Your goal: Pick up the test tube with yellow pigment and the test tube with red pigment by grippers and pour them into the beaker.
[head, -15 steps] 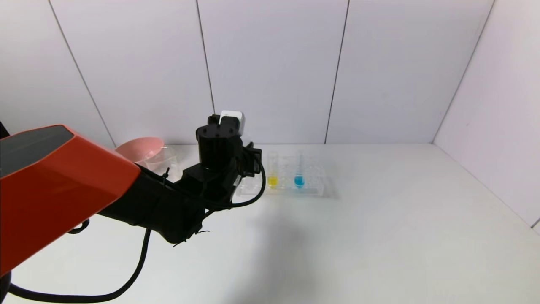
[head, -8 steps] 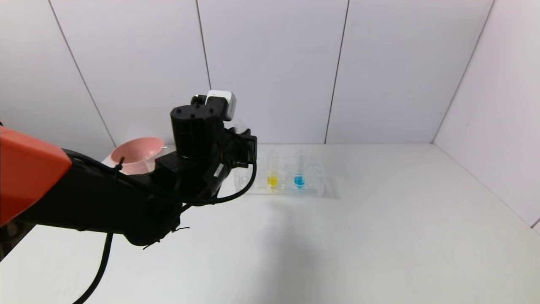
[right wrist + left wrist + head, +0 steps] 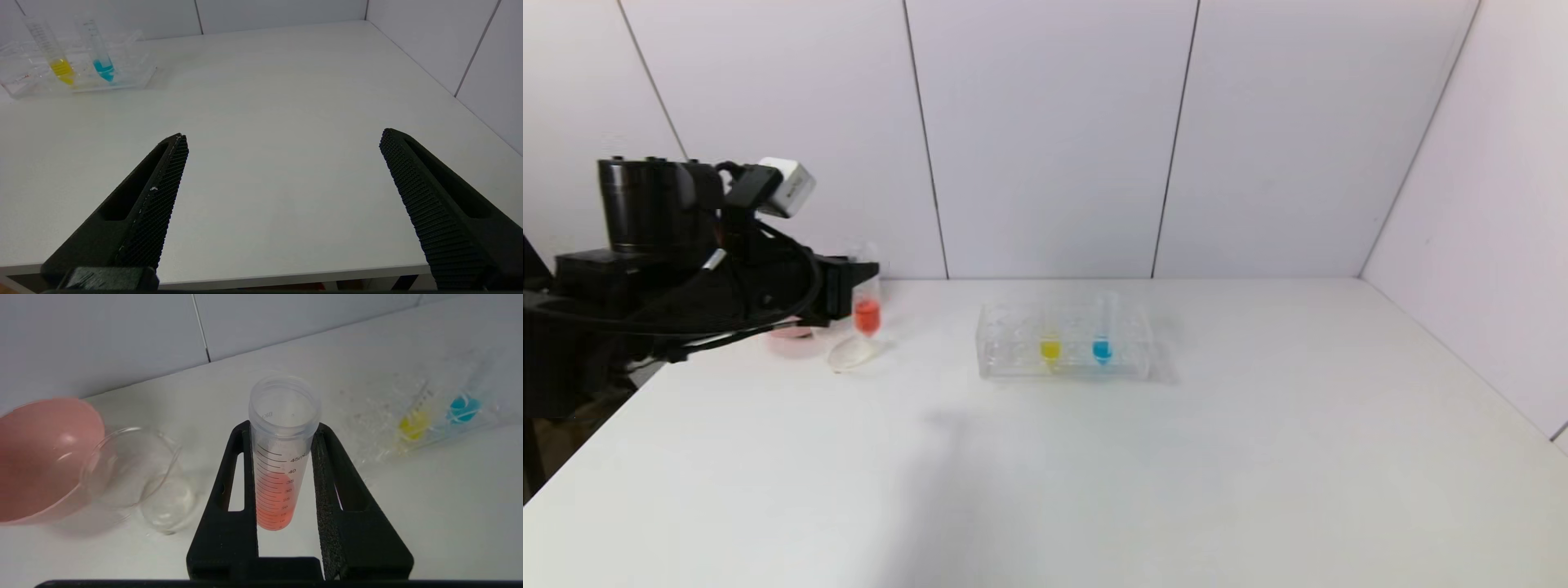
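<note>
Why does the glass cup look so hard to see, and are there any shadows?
Head view: the beaker is clear, so it fades into the white table; a soft grey shadow lies in front. Left wrist view: a bright glint on the pink bowl, and the left gripper holds the red tube.

A white worktop [image 3: 1176,457] fills the lower part of the head view, backed by pale panelled walls [image 3: 1054,139] with dark vertical seams. A clear tube rack [image 3: 1013,347] stands at centre, slightly right, and a tube of blue liquid [image 3: 1102,349] stands upright in its right part. At left of the frame a pink bowl [image 3: 788,336] rests on the worktop, mostly hidden.
</note>
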